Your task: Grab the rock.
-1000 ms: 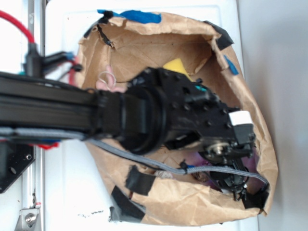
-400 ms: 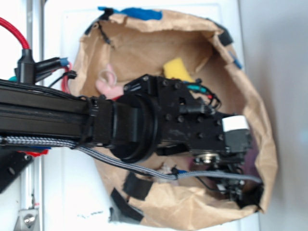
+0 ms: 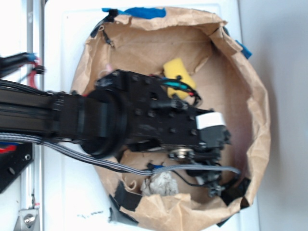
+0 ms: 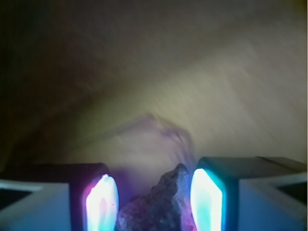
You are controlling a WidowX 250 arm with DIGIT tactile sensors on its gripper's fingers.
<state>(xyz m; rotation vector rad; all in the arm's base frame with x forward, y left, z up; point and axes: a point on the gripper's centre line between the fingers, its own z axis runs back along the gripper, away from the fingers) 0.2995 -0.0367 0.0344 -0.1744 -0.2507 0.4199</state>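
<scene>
Rock (image 4: 161, 207) sits at the bottom centre of the wrist view, and we see it between the tool's (image 4: 154, 202) two lit fingers (image 4: 207, 197), which close against it. Exterior view: arm hides it inside the brown paper bag (image 3: 240, 96).

Rock (image 4: 161, 207): dark brown, mottled with purplish tints. Hand (image 4: 154, 199): one finger glows pink-violet, the other cyan. Sponge (image 3: 177, 70) yellow; paper liner (image 3: 144, 45) tan with blue tape (image 3: 139, 12); wrinkly lump (image 3: 160, 184) pale grey.
</scene>
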